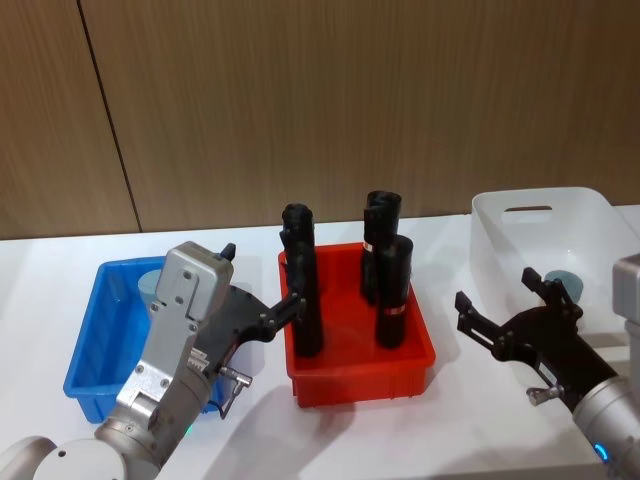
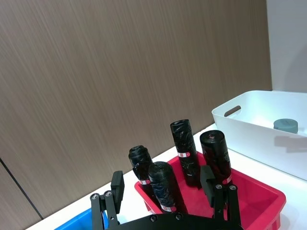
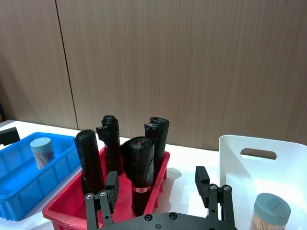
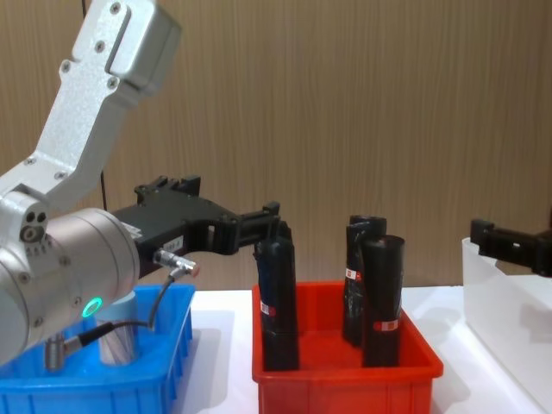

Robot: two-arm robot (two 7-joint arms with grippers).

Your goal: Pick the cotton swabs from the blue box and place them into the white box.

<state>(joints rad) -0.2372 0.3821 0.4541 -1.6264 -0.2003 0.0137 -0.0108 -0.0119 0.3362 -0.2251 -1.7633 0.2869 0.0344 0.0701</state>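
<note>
To the left of the red bin (image 1: 360, 382), the blue box (image 1: 100, 335) is set, and one jar of cotton swabs (image 3: 41, 152) is seen upright inside it. The left gripper (image 1: 262, 278) is held above the blue box's side nearer the red bin, its fingers spread wide with nothing between them. Four black rolls (image 1: 393, 295) are stood upright in the red bin. To the right of the red bin the white box (image 1: 495, 235) is placed, and a second jar of cotton swabs (image 3: 271, 213) is seen within it. The right gripper (image 1: 497, 290) is held over the white box's edge nearer the red bin, fingers parted and empty.
</note>
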